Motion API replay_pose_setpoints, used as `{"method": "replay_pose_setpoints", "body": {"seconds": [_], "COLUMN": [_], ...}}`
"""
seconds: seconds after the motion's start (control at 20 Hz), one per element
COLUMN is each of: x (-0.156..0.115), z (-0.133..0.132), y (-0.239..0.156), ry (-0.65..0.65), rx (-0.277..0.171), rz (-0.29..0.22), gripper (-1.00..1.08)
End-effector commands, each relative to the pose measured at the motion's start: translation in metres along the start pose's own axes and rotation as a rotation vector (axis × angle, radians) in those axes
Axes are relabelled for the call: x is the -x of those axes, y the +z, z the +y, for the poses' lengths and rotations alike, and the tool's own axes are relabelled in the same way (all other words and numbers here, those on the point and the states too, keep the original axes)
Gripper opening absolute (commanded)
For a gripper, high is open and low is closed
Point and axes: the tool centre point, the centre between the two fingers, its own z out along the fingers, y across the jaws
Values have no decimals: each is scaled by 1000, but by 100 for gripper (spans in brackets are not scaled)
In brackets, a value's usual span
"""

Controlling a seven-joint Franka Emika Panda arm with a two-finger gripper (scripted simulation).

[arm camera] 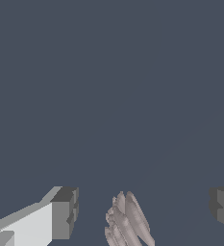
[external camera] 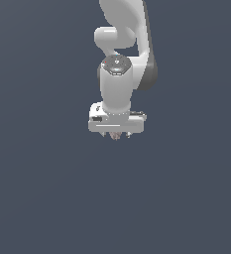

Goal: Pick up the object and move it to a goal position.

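Note:
The object (arm camera: 125, 223) is a small pinkish-tan lump with ridged, spiky lobes. In the wrist view it lies between the two dark grey fingertips (arm camera: 65, 211), with a gap showing on each side of it. My gripper (arm camera: 143, 211) is open around it, touching neither side. In the exterior view the white gripper bar hangs over the object (external camera: 115, 135), of which only a pinkish speck peeks out below the gripper (external camera: 116, 134). The white arm rises straight above it.
A plain dark blue-grey surface (external camera: 47, 188) fills both views. No other objects, walls or edges show.

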Motion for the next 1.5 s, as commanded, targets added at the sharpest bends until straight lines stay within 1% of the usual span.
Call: {"method": "replay_pose_setpoints", "body": {"seconds": [0.0, 0.2, 0.4, 0.8, 1.05, 1.25, 1.45], "x": [4, 14, 30, 78, 102, 115, 121], "z": [0, 1, 2, 3, 4, 4, 4], "y": [3, 12, 24, 54, 67, 73, 76], "ry": [-16, -63, -131, -319, -409, -456, -479], "rx": [0, 1, 1, 2, 1, 1, 1], "rz": [-1, -2, -3, -7, -9, -10, -11], "gripper": [100, 100, 100, 100, 100, 100, 100]}}
